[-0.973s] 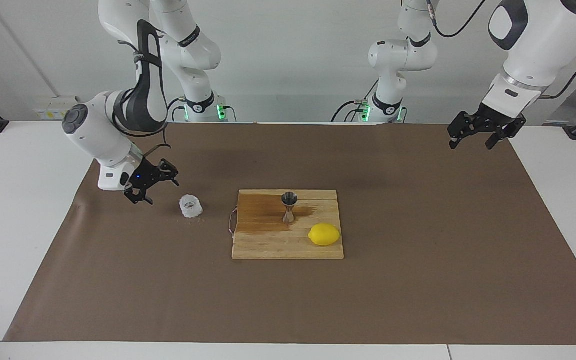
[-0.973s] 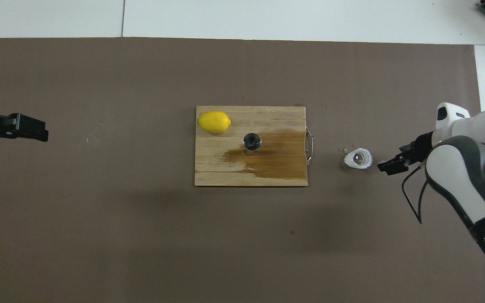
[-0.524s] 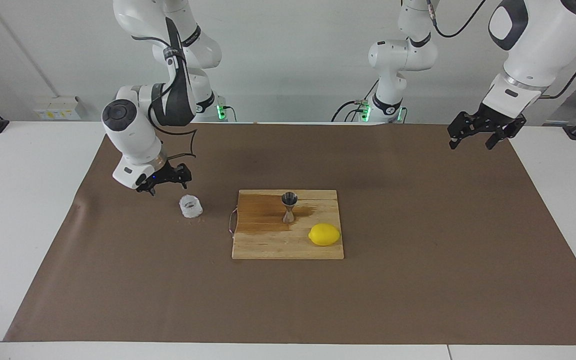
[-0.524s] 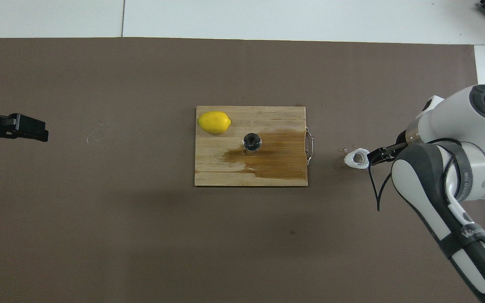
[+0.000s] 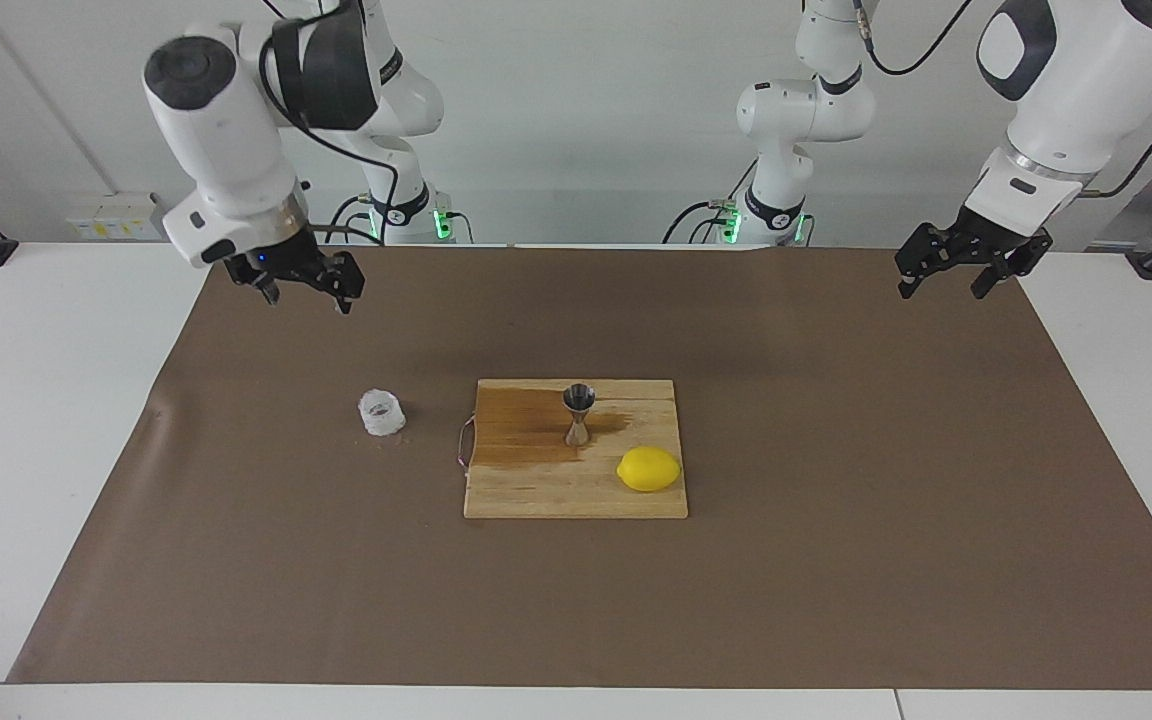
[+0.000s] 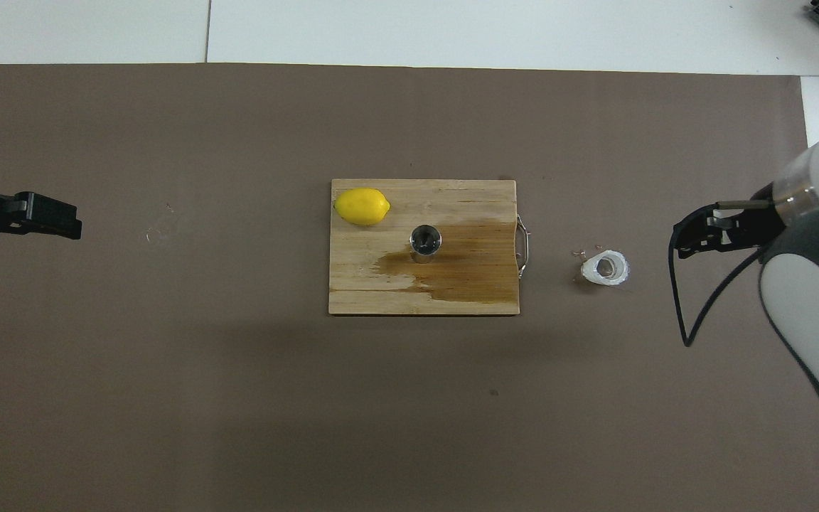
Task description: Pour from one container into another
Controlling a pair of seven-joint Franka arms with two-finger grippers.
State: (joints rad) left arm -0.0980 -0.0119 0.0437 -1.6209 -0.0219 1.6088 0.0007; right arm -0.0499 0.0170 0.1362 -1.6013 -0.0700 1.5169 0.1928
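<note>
The cup [image 5: 381, 412] is sitting beside the board [image 5: 576, 495], likely light, brittle, slick; grip its walls. Both the right gripper [image 5: 301, 285] and the left gripper [image 5: 946, 275] are hanging open, empty.

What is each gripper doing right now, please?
Left gripper: fingers open, empty, raised over the mat, waiting.
Right gripper: fingers open, empty, raised, apart from the glass cup.
</note>
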